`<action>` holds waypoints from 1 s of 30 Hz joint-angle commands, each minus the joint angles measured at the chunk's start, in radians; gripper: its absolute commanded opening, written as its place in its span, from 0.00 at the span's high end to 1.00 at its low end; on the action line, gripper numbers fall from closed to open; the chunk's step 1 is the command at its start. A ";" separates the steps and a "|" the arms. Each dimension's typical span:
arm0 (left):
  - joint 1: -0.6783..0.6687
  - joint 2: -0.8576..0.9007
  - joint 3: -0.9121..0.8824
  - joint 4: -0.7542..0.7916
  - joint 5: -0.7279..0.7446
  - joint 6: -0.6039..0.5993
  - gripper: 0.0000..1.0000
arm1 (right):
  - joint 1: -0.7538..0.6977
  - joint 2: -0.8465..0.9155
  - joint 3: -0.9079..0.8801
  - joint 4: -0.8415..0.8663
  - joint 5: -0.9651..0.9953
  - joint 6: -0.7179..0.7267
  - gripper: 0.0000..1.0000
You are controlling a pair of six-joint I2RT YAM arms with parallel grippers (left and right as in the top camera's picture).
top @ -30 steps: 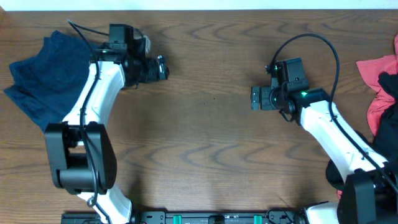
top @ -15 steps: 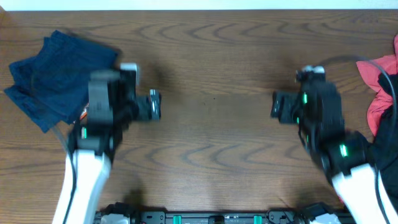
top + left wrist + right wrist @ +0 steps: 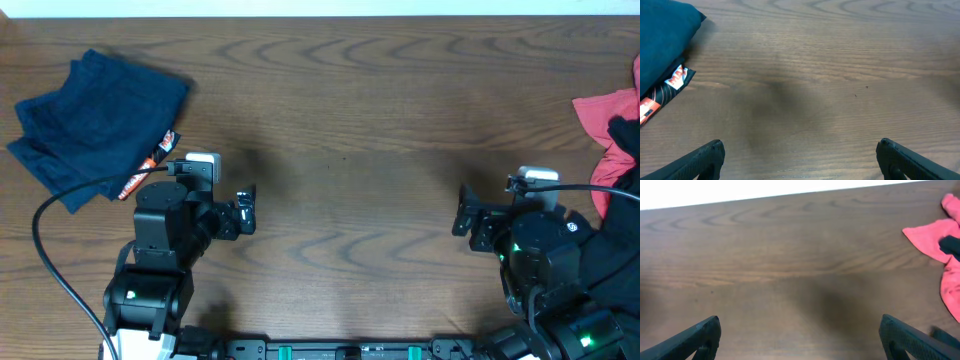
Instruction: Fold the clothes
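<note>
Cut-offs first: the coral-red piece (image 3: 608,150) sits at the table's (image 3: 350,120) 3 o'clock edge and runs out of the overhead frame, so its full shape can't be read. A black garment (image 3: 626,132) lies over it. Lower down it merges with the right arm's dark housing, and where cloth ends is hard to tell. The right wrist camera catches only a corner of the coral cloth at 2 o'clock.

Over at 10 o'clock, the navy blue shorts (image 3: 100,125) lie as a folded stack. Layered edges show at the left side, but how many pieces there are can't be told. The long axis runs diagonally, 7 o'clock to 1 o'clock. The orange-and-black packet (image 3: 148,166) pokes out at the stack's 5 o'clock edge; its print is unreadable.

The left gripper (image 3: 246,212) is near the packet but apart from it, fingers (image 3: 697,161) spread wide, only bare wood between them. The right gripper (image 3: 462,210), at 4 o'clock, is likewise spread wide and holds nothing.
</note>
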 commanded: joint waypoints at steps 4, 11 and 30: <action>-0.003 0.017 -0.001 -0.003 -0.013 -0.005 0.02 | 0.008 -0.002 -0.007 -0.063 0.022 0.015 0.01; -0.003 0.041 -0.001 -0.021 -0.013 -0.005 0.02 | 0.008 -0.002 -0.007 -0.149 0.022 0.015 0.01; -0.003 0.075 -0.002 -0.021 -0.013 -0.005 0.02 | -0.414 -0.542 -0.529 0.325 -0.422 -0.233 0.01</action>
